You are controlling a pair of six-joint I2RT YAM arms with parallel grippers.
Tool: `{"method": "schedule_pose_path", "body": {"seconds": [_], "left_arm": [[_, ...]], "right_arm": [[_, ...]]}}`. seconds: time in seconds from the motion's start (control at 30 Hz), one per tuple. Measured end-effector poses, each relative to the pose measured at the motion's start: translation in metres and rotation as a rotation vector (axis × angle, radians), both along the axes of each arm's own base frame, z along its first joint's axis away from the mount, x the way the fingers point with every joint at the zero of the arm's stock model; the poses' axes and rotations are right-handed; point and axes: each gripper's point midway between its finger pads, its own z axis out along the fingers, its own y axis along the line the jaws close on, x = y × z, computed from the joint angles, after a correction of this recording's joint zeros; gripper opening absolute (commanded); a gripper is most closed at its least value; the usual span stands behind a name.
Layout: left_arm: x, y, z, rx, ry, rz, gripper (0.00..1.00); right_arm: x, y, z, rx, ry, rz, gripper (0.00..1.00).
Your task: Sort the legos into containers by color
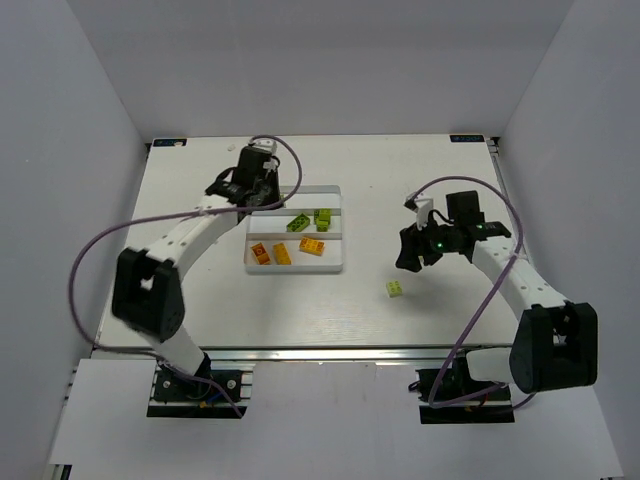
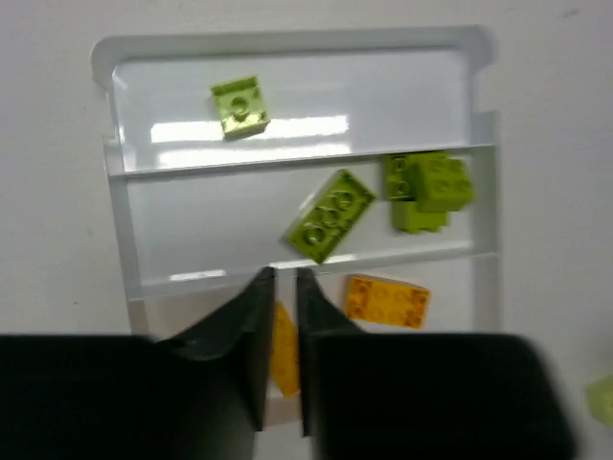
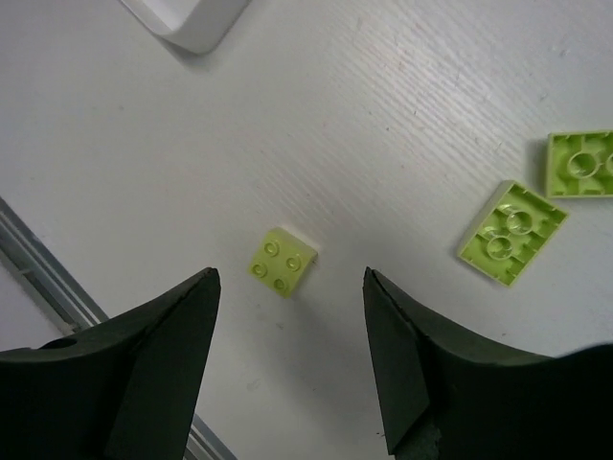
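The white tray (image 2: 120, 220) has three long compartments. The far one holds a lime lego (image 2: 239, 107). In the middle one lie several green legos (image 2: 330, 216) (image 2: 426, 192), and orange legos (image 2: 386, 300) lie in the near one. My left gripper (image 2: 284, 275) hovers shut over the orange compartment; an orange lego (image 2: 283, 350) shows through the slit between its fingers, lying below. My right gripper (image 3: 289, 275) stands open above the table, with a small lime lego (image 3: 281, 262) just ahead between its fingertips. In the top view this lego (image 1: 395, 289) lies right of the tray (image 1: 335, 262).
Two more lime legos (image 3: 512, 232) (image 3: 581, 163) lie studs-down on the table to the right of my right gripper. A corner of the tray (image 3: 192, 24) shows at the top left of the right wrist view. The table's metal front rail (image 3: 38, 259) runs close by.
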Motion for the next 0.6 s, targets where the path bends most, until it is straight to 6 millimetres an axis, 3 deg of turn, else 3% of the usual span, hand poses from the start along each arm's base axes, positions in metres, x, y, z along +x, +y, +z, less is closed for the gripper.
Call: {"method": "schedule_pose_path", "body": {"seconds": [0.1,0.17,0.23,0.3,0.47,0.6], "left_arm": [[-0.031,-0.001,0.055,-0.116,-0.118,-0.051,0.63],[-0.045,-0.002,0.084,-0.171,-0.192,-0.086,0.67],[-0.06,-0.001,0.097,-0.206,-0.237,-0.114,0.7],[-0.074,0.001,0.092,-0.213,-0.24,-0.135,0.7],[-0.095,0.009,0.05,-0.167,-0.154,-0.153,0.71],[-0.104,0.011,0.049,-0.155,-0.159,-0.165,0.72]], "right_arm": [[-0.004,0.002,-0.022,-0.081,0.047,0.005,0.72],[-0.007,0.005,-0.035,-0.13,0.075,0.011,0.72],[-0.01,0.008,-0.045,-0.172,0.098,0.021,0.73],[-0.013,0.011,-0.054,-0.21,0.111,0.035,0.74],[-0.022,0.016,-0.078,-0.287,0.167,0.075,0.76],[-0.028,0.017,-0.09,-0.331,0.191,0.093,0.76]]}}
